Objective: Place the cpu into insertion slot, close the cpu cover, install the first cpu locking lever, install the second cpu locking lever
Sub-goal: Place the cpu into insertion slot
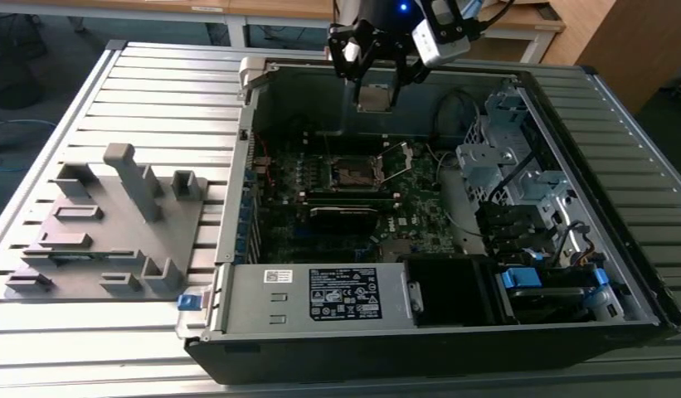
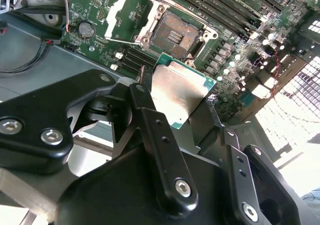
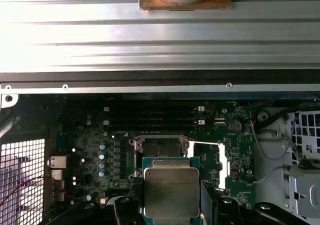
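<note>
Gripper (image 1: 373,87) clamped on the cpu (image 3: 171,192), which hangs above the open insertion slot (image 2: 175,32), apart from it. The cpu cover (image 2: 127,15) stands raised at the exterior view's right. Likely hazard — a tilted or misaligned descent bending socket contacts.

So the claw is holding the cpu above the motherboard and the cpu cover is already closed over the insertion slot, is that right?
Not quite. The claw does hold the cpu above the motherboard, but the cpu cover is open, swung aside from the insertion slot, which lies bare. The second wrist view shows it.
</note>
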